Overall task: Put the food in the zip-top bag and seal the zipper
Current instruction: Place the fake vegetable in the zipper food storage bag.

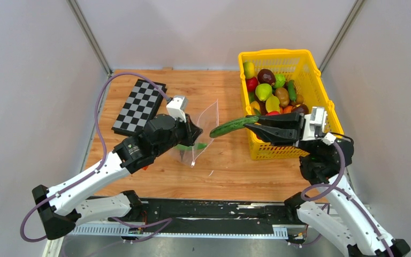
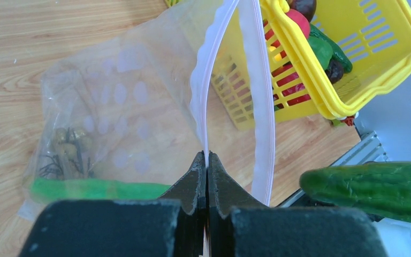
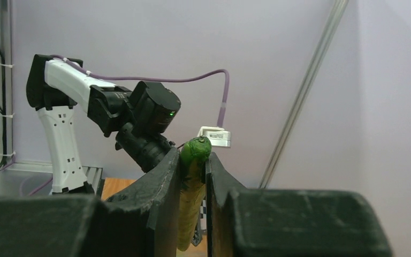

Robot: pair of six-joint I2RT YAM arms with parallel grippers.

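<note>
My left gripper (image 1: 197,133) (image 2: 207,156) is shut on one lip of the zip-top bag (image 1: 204,124) (image 2: 123,107) and holds its mouth open. The pinkish zipper (image 2: 262,107) bows apart in the left wrist view. Inside the bag lie a green piece (image 2: 96,188) and a brownish piece (image 2: 69,147). My right gripper (image 1: 252,124) (image 3: 193,155) is shut on a long green cucumber (image 1: 233,126) (image 3: 191,187) (image 2: 374,188), held above the table with its tip just right of the bag's mouth. More food (image 1: 270,92) fills the yellow basket (image 1: 310,69).
A chessboard (image 1: 139,106) lies at the back left, behind my left arm. The yellow basket (image 2: 385,59) stands right of the bag, close behind my right gripper. Grey walls close in the table on three sides.
</note>
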